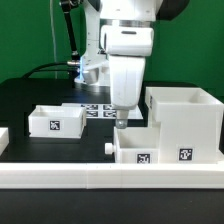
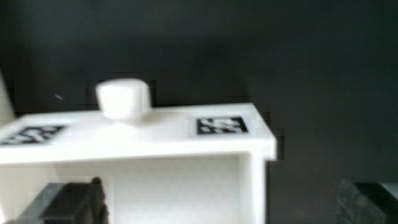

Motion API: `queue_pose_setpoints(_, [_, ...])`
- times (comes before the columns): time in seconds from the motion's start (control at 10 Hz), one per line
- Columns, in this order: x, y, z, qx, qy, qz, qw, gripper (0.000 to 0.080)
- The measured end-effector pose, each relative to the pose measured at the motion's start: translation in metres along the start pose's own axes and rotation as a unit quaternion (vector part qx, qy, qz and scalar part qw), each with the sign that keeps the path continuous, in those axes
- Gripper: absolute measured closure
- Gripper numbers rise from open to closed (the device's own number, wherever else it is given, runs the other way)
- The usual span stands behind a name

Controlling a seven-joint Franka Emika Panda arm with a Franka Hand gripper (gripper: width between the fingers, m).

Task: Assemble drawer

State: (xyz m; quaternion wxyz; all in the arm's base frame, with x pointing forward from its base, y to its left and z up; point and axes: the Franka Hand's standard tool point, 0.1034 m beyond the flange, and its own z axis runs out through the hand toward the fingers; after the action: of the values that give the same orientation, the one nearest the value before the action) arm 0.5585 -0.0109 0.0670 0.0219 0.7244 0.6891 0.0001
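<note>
Drawer tray (image 2: 143, 142): knobbed, two black-white square tags; gripper (image 1: 121, 122) spread above.

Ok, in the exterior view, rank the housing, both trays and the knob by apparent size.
1. Housing
2. Knobbed tray and exterior view's left tray: alike, the knobbed one nearer, so tied
3. Knob

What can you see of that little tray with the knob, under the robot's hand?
The knobbed tray is a small open-topped white box, plastic by its look. A round knob sticks out of one wall, with a square black-and-white tag either side. It sits upright on the black table, close beside the housing. The open gripper hangs above, not touching it.
</note>
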Motion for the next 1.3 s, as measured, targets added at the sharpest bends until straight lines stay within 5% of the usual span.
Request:
queue_pose_setpoints(0.4, [-0.034,0.002,0.027,0.014,0.000,-0.004,1.000,0.0150])
queue_pose_setpoints(0.9, [-0.016,-0.011,0.056,0.038,0.002,-0.005,0.999,0.0150])
queue_pose_setpoints(1.3, [-0.011,-0.011,0.057,0.042,-0.004,0.036,0.998,0.0150])
